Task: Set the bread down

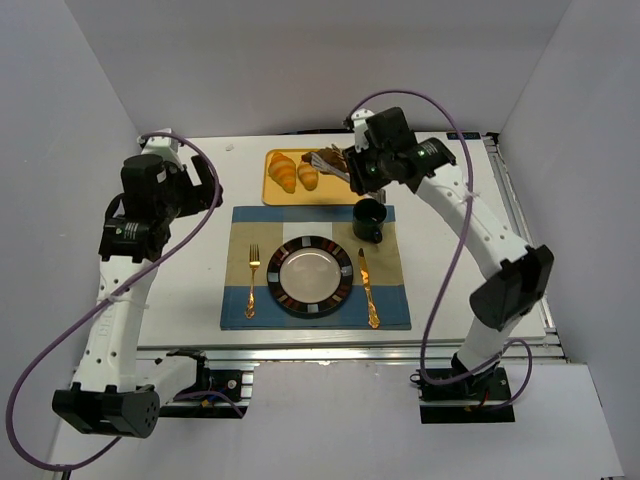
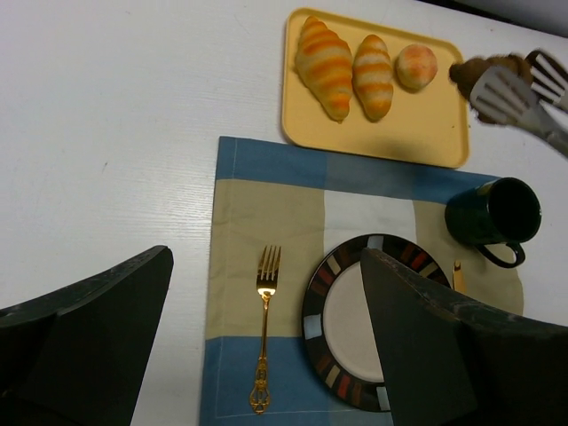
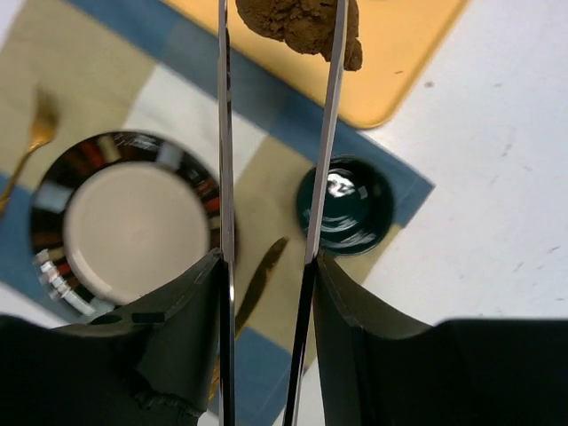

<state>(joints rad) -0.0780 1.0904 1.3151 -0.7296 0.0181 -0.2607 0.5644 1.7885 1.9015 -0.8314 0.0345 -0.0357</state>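
At the far right corner of the yellow tray (image 2: 426,133), the bread (image 3: 297,18) sits pinched between the two blades of metal tongs (image 3: 224,133). Cannot tell whether it clears the tray surface. Right hand (image 3: 266,271) is clamped on the tongs, fingers pressing both blades inward. Left hand (image 2: 266,266) hangs over the far left of the desk (image 2: 106,133), fingers spread wide, holding nothing. On the tray: two croissants (image 2: 324,67) and a small round bun (image 2: 415,67). On the placemat (image 2: 266,204): plate (image 2: 342,311), fork (image 2: 264,328) to its left, knife (image 1: 367,285) to its right, dark mug (image 2: 493,211) at the far right corner.
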